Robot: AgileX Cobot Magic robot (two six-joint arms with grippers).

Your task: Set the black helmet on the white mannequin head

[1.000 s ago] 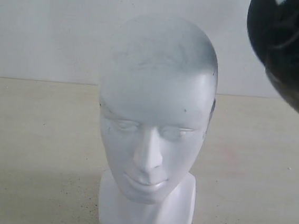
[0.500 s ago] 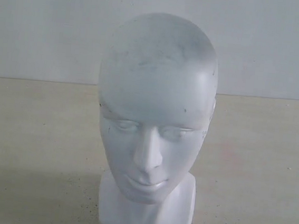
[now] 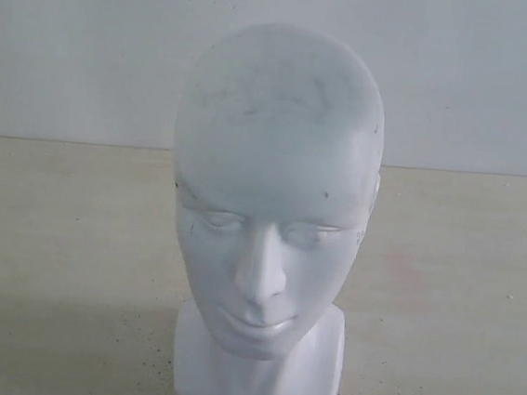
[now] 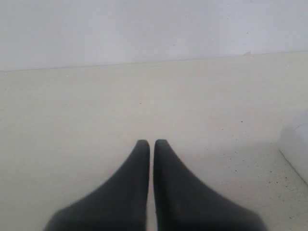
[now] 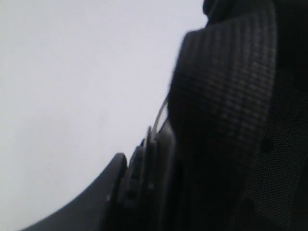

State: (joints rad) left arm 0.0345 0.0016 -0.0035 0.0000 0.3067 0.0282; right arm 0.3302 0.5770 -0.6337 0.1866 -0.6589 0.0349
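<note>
White mannequin head [image 3: 270, 226], 1, upright; 1 black helmet [image 5: 226, 120] by right jaws, state unclear; left jaws together

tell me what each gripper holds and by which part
Left gripper: nothing, jaws shut. The right wrist view shows a strap of the black helmet up close, but whether or where it is gripped cannot be told.

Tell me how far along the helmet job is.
Done: nothing yet; the white mannequin head stands bare. In hand: strap and lining of the black helmet fill the right wrist view, though the grip is hidden. The left gripper is shut and empty above the table. Left: bring the helmet over the head and lower it on.
</note>
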